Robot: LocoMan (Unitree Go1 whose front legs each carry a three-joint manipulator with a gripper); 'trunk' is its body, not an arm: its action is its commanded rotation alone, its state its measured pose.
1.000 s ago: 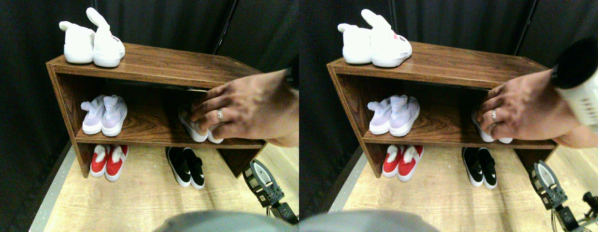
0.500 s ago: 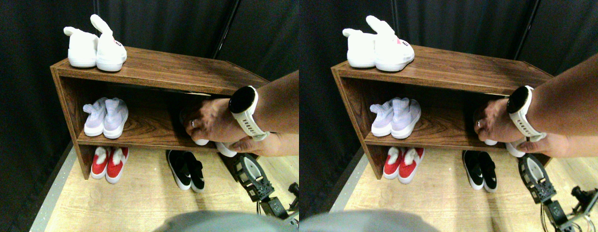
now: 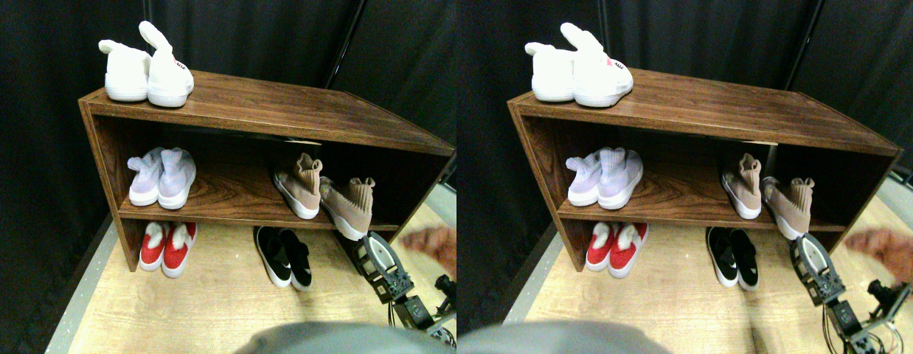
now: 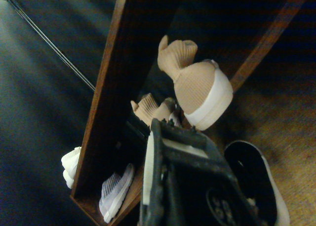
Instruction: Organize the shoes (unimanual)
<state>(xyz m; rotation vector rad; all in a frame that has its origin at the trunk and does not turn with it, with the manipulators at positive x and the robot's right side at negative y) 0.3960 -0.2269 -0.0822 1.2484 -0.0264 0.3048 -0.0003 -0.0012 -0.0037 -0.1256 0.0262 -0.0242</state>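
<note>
Stereo pair view: the right tool (image 3: 380, 267) is held in the air above the wooden floor (image 3: 206, 302), just in front of the right end of a brown wooden shoe rack (image 3: 265, 110). Whether its jaws are apart or together cannot be told from either view.

Directly above and just beyond the tool, on the rack's middle shelf, lie two tan knit sneakers with white soles. The nearer tan sneaker (image 3: 349, 206) is tilted, its toe hanging over the shelf's front edge right above the tool. The farther tan sneaker (image 3: 299, 187) stands beside it, a little deeper in the shelf and angled differently (the two are not lined up as a pair).

To the tool's left on the floor, a pair of black slip-ons (image 3: 283, 255) sits side by side. Farther left are red shoes (image 3: 166, 246) with white fuzzy lining. Above those, lavender knit sneakers (image 3: 162, 177) rest on the middle shelf, well apart from the tool. White shoes (image 3: 147, 72) stand on the rack's top at its far left corner.

A person's hand (image 3: 434, 245), blurred, shows at the edge just right of the tool.

Wrist view: the tool's dark frame fills the foreground, covering part of the farther sneaker; one black slip-on is cut off by the frame's edge.
</note>
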